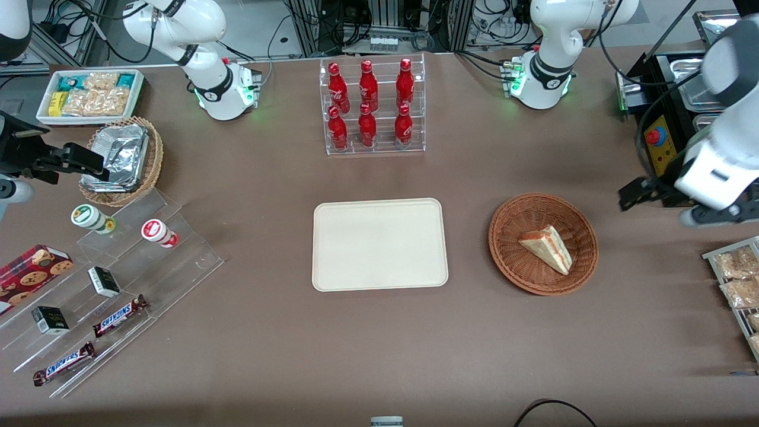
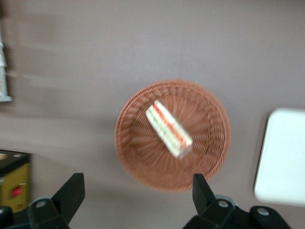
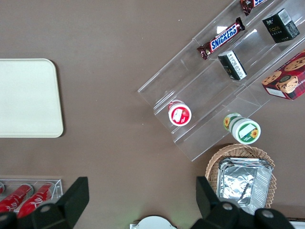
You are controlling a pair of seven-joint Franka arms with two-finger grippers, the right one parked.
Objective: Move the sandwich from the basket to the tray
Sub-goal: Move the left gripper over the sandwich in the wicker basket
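The sandwich (image 1: 548, 248), a pale wedge with orange-red and green filling, lies in the round reddish-brown basket (image 1: 509, 237). Beside the basket, toward the parked arm's end, the cream-white tray (image 1: 379, 244) lies flat with nothing on it. My left gripper (image 1: 630, 194) hangs above the table beside the basket, toward the working arm's end. In the left wrist view the gripper (image 2: 138, 191) is open. Its fingers (image 2: 72, 192) stand wide apart over bare table just off the basket (image 2: 136, 157) rim. The sandwich (image 2: 169, 129) and a tray (image 2: 283, 157) edge show there too.
A clear rack of red bottles (image 1: 372, 107) stands farther from the camera than the tray. A black box with a red button (image 1: 660, 142) sits close to my gripper. A rack of snack packets (image 1: 738, 279) is at the working arm's end. A clear snack stand (image 1: 107, 284) and a foil basket (image 1: 121, 160) lie toward the parked arm's end.
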